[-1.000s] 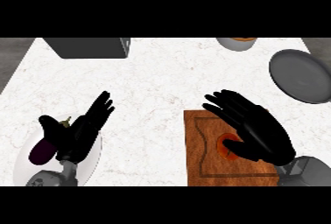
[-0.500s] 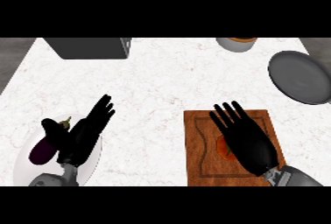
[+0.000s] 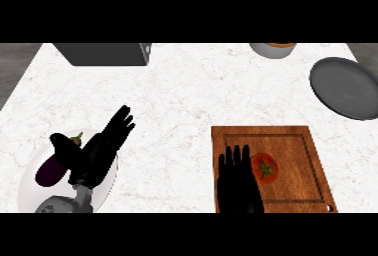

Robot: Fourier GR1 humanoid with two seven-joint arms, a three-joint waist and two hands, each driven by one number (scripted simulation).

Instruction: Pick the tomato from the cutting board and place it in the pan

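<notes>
your right hand (image 3: 238,182) sits at the lower centre-right of the frame, over the left part of the cutting board (image 3: 303,140), fingers straight and released, holding nothing. the tomato (image 3: 265,168) lies on the board just beside those fingers, on their right, stem scar up. to do this step well, slide the hand rightward until the tomato sits between thumb and fingers, then close round its middle rather than its top. the pan (image 3: 345,87) waits at the upper right edge, well apart from the board. your left hand (image 3: 100,150) rests open at the lower left, over the plate (image 3: 29,192) with the eggplant (image 3: 53,169); leave it there.
</notes>
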